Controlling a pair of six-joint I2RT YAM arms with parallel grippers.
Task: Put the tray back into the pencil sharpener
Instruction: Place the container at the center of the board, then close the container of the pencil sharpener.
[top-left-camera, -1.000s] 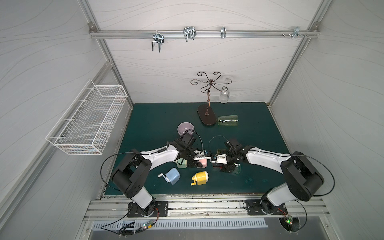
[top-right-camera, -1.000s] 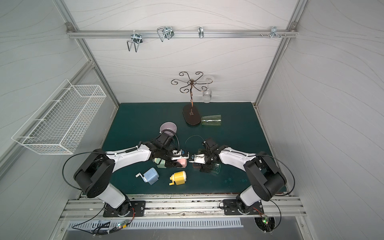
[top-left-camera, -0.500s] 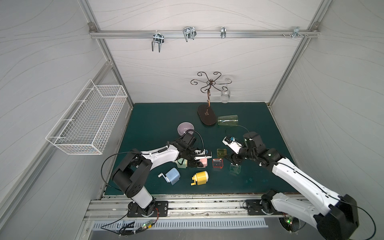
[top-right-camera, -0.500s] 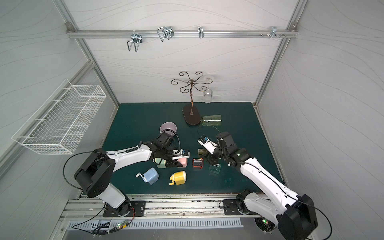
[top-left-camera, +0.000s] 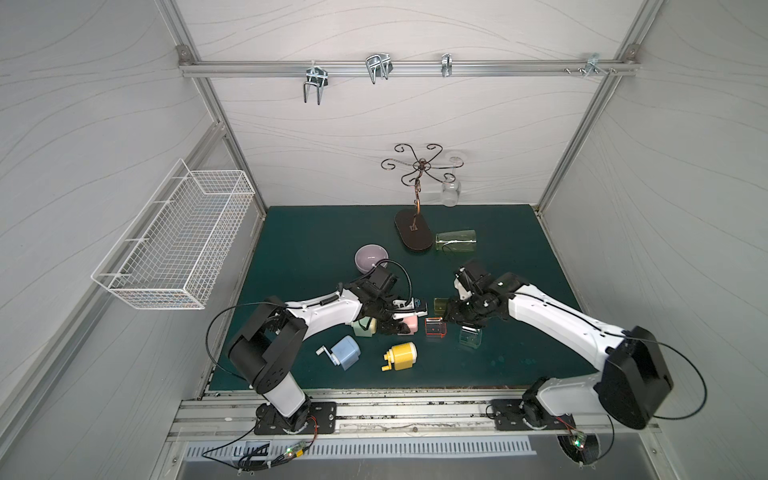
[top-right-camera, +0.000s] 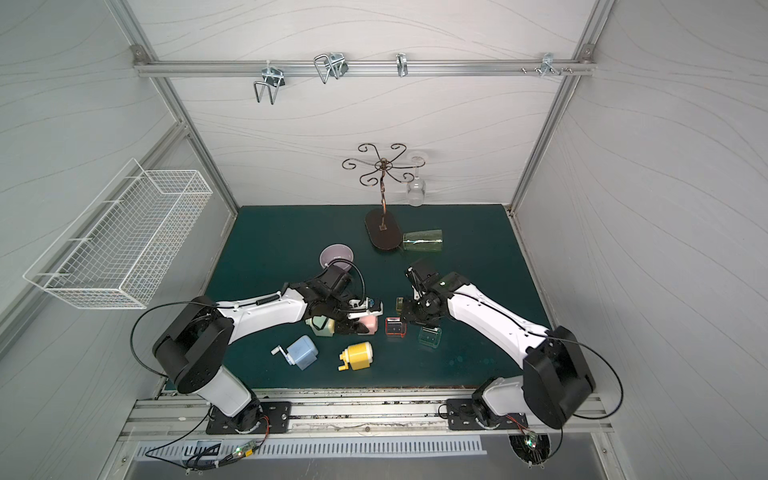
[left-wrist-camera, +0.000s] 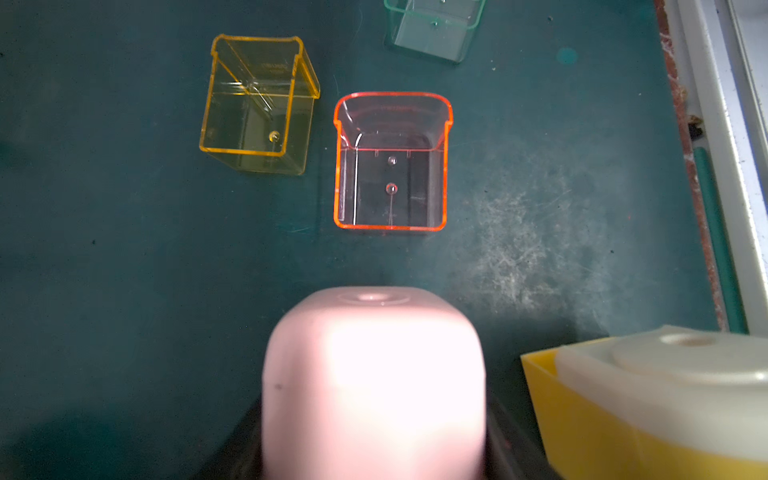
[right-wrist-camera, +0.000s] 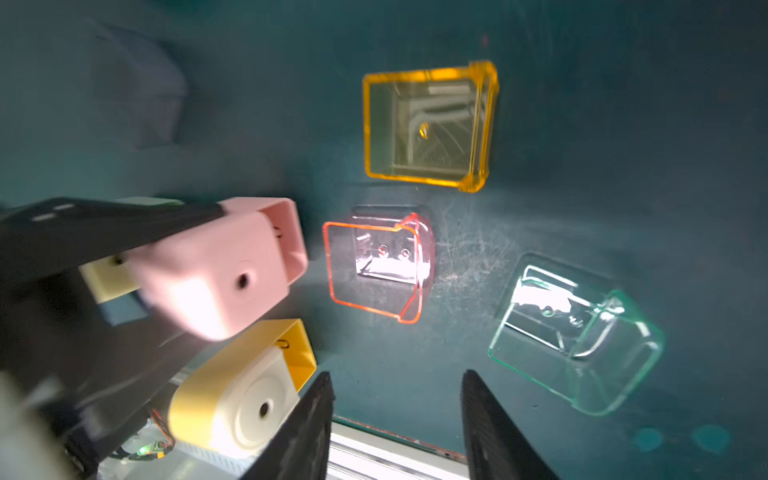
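- Left wrist view: closest to the front rail lies the yellow-and-cream plastic pencil sharpener (left-wrist-camera: 644, 399). In both top views a pale blue plastic pencil sharpener (top-left-camera: 347, 352) with a crank lies near it on my left side.
- Just past them, my left claw (top-left-camera: 394, 327) is clamped on the pink plastic pencil sharpener (left-wrist-camera: 374, 374). A pale green plastic pencil sharpener (top-left-camera: 365, 327) sits right against that claw.
- The clear red-orange plastic tray (left-wrist-camera: 390, 166) rests open side up on the dark green mat (left-wrist-camera: 124, 270). It is just ahead of the pink sharpener's open end, with a small gap between them. Neither claw touches it.
- A clear green plastic tray (right-wrist-camera: 577, 332) lies tilted near it on my right side.
- My right claw (right-wrist-camera: 395, 376) stands wide and holds nothing, with only bare mat between its black fingers (right-wrist-camera: 307, 424). The red-orange tray lies beyond their tips.
- A clear yellow plastic tray (left-wrist-camera: 257, 108) sits just beside the red-orange one, a little farther out.
- Farther back is a lilac bowl (top-left-camera: 371, 257).
- Beyond that, a green drinking glass (top-left-camera: 456, 241) lies on its side by the oval base of a dark metal stand (top-left-camera: 413, 235).
- A clear wine glass (top-left-camera: 451, 193) hangs from the stand.
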